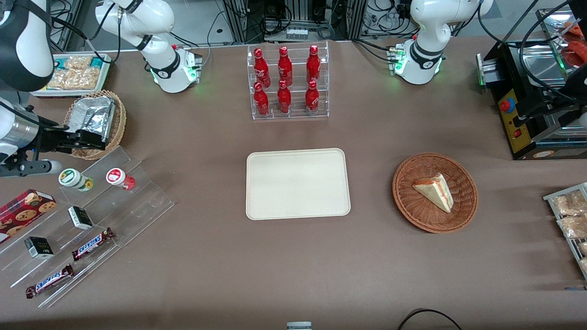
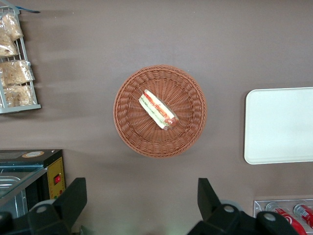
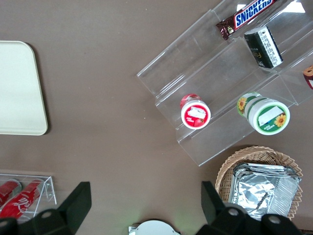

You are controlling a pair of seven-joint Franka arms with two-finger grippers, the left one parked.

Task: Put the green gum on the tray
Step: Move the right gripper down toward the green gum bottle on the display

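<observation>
Matte brown table (image 1: 206, 256): cylindrical green gum (image 1: 74, 179) off to the side of open claw (image 1: 87, 140).

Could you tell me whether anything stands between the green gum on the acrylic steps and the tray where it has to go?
The red-lidded bottle stands right beside the green gum, on the side toward the tray; past it is bare table. The gripper hangs open above the table beside the wicker basket of foil packets, with nothing between it and the gum.

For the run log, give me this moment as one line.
gripper: open, above table beside wicker basket | green gum: upright on clear stepped rack, beside red-lid gum | tray: nothing on it
</observation>
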